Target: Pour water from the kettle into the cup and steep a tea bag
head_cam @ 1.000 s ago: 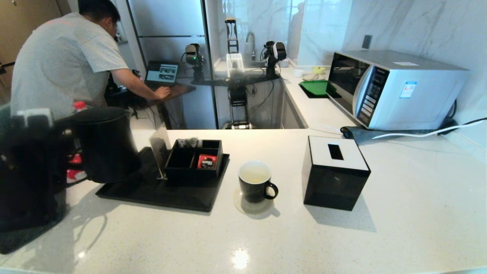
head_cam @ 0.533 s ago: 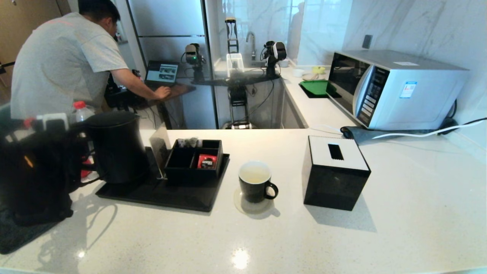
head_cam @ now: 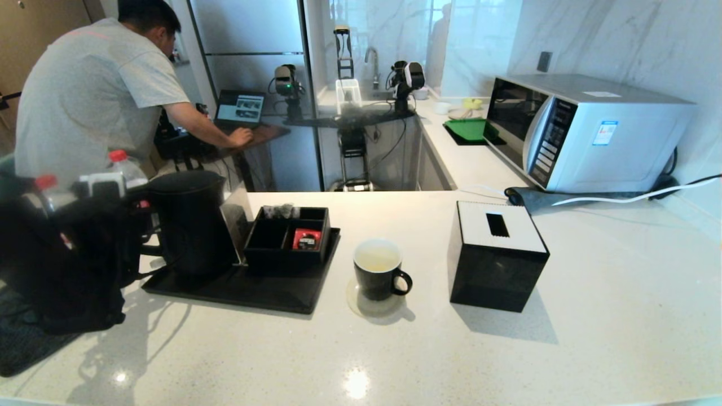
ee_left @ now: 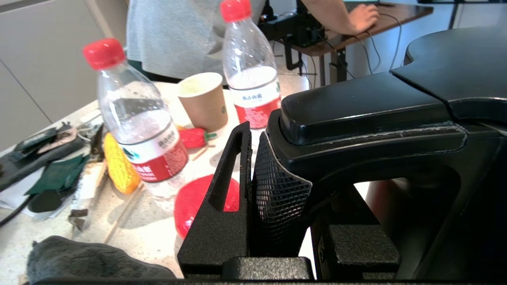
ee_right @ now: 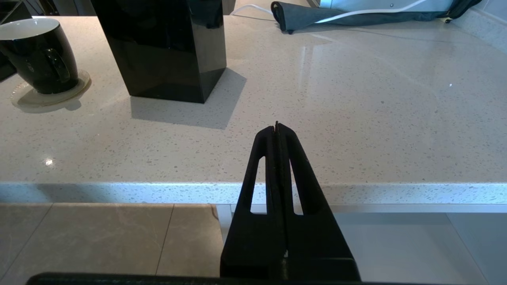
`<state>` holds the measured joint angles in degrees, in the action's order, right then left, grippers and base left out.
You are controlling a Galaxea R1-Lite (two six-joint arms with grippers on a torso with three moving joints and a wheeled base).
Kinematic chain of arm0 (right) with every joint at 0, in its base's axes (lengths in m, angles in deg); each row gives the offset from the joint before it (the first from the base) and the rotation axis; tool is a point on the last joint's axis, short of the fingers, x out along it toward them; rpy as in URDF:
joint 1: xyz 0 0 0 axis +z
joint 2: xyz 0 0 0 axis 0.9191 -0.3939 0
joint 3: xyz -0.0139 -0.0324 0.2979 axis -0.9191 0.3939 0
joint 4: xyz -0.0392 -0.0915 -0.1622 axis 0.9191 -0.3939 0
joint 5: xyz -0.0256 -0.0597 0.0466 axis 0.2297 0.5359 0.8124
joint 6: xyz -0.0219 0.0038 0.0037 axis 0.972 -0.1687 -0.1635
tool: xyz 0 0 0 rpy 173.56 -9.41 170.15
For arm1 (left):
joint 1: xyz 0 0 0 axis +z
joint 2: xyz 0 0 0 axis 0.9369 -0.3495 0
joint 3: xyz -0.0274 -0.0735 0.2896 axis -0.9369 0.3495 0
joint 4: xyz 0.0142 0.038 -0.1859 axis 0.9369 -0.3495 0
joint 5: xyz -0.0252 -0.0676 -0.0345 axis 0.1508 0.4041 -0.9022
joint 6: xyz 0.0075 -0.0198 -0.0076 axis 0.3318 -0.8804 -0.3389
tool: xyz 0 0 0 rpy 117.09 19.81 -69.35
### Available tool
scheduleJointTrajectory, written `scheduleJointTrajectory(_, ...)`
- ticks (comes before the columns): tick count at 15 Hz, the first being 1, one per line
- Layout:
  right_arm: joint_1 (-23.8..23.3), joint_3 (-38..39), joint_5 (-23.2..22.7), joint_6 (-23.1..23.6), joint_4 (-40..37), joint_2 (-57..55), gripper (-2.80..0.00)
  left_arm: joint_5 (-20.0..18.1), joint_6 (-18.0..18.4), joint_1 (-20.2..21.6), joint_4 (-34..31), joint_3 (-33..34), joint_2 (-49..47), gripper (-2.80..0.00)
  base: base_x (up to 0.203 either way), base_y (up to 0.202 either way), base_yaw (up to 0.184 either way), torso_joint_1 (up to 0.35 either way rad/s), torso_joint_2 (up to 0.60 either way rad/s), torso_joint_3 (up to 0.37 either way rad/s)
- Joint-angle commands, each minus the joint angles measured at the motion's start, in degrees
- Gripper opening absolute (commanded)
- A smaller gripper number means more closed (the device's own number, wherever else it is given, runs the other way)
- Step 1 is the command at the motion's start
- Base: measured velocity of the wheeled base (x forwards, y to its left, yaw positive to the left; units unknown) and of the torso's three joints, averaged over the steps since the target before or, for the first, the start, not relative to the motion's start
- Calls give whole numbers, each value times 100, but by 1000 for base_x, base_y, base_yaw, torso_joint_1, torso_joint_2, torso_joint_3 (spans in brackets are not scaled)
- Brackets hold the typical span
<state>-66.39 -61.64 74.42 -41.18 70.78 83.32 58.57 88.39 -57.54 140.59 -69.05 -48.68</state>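
Observation:
The tall black kettle [head_cam: 192,223] stands upright over the left end of the black tray [head_cam: 237,293]; I cannot tell whether it touches it. My left gripper [head_cam: 140,225] is shut on its loop handle [ee_left: 368,107], with the mesh pad [ee_left: 277,186] pressed against it. The black cup [head_cam: 377,276] sits on a coaster right of the tray, and its white inside looks pale. Grey-green tea bags [head_cam: 280,211] lie in the organiser's back compartment. My right gripper [ee_right: 276,127] is shut and empty, parked off the counter's front edge; the cup [ee_right: 39,59] is far to its left.
A black organiser [head_cam: 287,237] on the tray holds a red sachet [head_cam: 307,239]. A black tissue box [head_cam: 496,254] stands right of the cup. Red-capped bottles [ee_left: 136,118] and a paper cup [ee_left: 202,101] crowd the counter's left end. A microwave [head_cam: 586,132] sits far right, and a person [head_cam: 96,90] stands behind.
My left gripper has carried the kettle rightwards, from beside the tray's left edge to over its left end. The bottles behind it have come into view. The cup has not moved.

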Motion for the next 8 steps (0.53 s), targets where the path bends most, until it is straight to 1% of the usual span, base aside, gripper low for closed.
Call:
scheduleJointTrajectory(1,2,0,0,1,0,-7,-280,12,4,-5,274,2,-68,-280,0,0,0,0,0,0)
scheduleJointTrajectory(8,2,-4,0,1,0,-7,-280,-6,-63,-14,274,-24,-204,-280,0,0,0,0,0,0)
